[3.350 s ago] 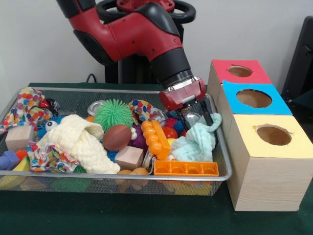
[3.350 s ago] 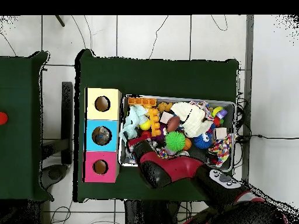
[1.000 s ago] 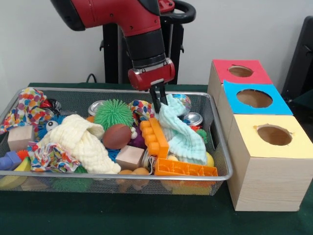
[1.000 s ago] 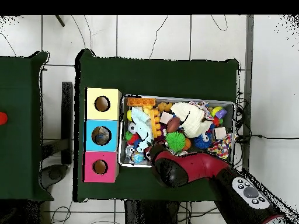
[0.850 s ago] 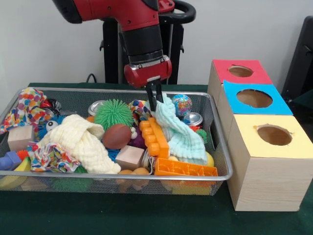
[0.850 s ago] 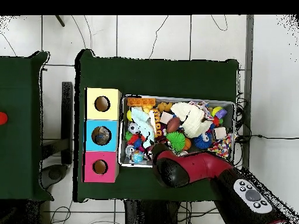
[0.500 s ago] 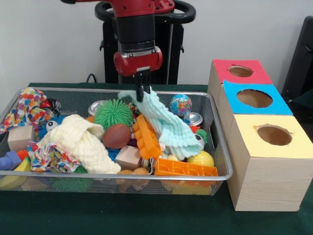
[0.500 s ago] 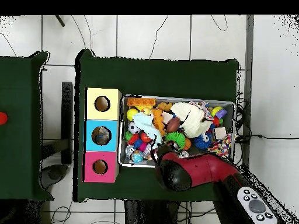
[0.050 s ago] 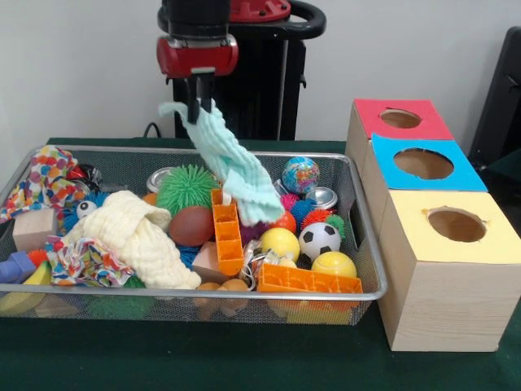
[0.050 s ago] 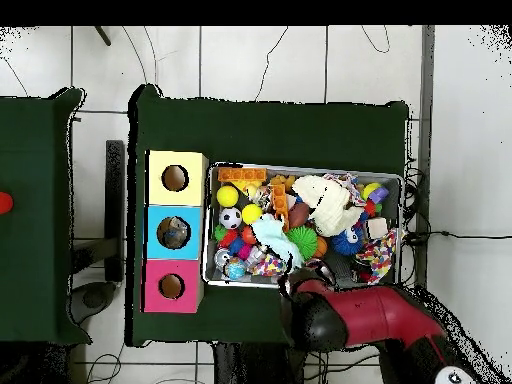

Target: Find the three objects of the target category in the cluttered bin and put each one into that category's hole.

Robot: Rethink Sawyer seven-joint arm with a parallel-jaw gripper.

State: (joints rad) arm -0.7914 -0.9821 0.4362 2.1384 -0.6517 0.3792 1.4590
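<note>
Front view: the gripper (image 9: pixel 199 104) hangs above the far rim of the wire bin (image 9: pixel 368 269), its fingers clamped on one end of a pale green cloth (image 9: pixel 232 169). The cloth slopes down and to the right from the grip, and its lower end drapes into the bin beside an upright orange block (image 9: pixel 227 231). Balls lie together in the bin's right part: a globe-patterned ball (image 9: pixel 299 174), a yellow ball (image 9: pixel 280 243), a soccer ball (image 9: pixel 319 240) and a second yellow ball (image 9: pixel 334 264), with a red spiky ball (image 9: pixel 316 217) between them. A green spiky ball (image 9: pixel 188 189) and a brown football (image 9: pixel 194 226) sit nearer the middle. A cream cloth (image 9: pixel 137 238) and a spotted cloth (image 9: pixel 47 180) fill the left part, and a flat orange tray (image 9: pixel 309 279) leans at the near rim. To the right of the bin stand three boxes, each with a round hole: red box (image 9: pixel 398 119), blue box (image 9: pixel 419 164), yellow box (image 9: pixel 454 226).

Overhead view: the red arm (image 10: pixel 372 318) reaches in from the bottom over the green bench (image 10: pixel 270 125). The pale green cloth (image 10: pixel 274 238) lies across the bin's middle; the gripper itself is probably hidden under the arm. The soccer ball (image 10: pixel 230 217) and a yellow ball (image 10: pixel 227 196) lie at the bin's end beside the boxes.
</note>
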